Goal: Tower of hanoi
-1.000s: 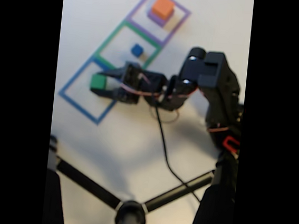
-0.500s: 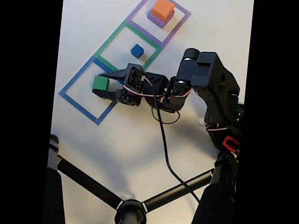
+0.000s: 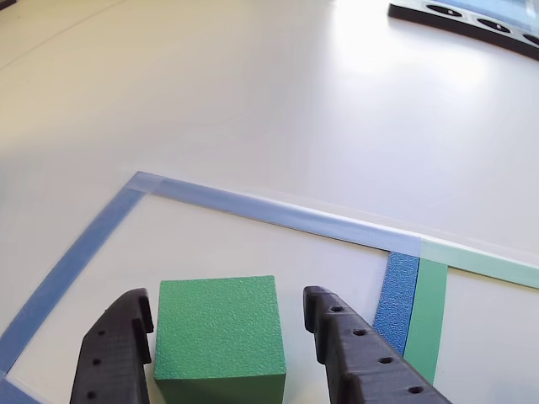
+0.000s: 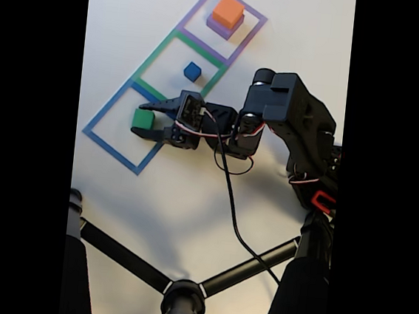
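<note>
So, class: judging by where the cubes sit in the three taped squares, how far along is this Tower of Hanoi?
Done: the orange cube sits on the purple cube in the purple square, and the small blue cube lies in the green square.

In hand: the open tool straddles the green cube in the blue square, with gaps on both sides.

Left: backing away and every further restacking move.

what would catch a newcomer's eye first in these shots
Probably the green cube sitting between the open black gripper fingers, inside the blue taped square. Next, in the fixed view, the orange block stacked on a purple one in the purple square, with a small blue cube in the green square.
</note>
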You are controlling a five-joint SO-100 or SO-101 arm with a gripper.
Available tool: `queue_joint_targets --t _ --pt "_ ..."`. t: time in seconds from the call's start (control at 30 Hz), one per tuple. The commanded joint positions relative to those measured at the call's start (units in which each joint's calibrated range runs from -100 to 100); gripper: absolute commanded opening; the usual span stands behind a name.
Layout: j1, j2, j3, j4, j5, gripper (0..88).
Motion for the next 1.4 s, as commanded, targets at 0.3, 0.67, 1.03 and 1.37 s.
queue_joint_targets --t 0.3,0.67,1.03,1.37 --pt "1.2 -5.6 -0.2 0.3 0.9 23.7" --pt "1.3 -34.1 3.7 22.5 0.9 22.3" --pt "7.0 -74.3 2.9 70.6 0.9 1.1" --pt "17.0 -81.2 -32.5 126.7 0.9 0.1"
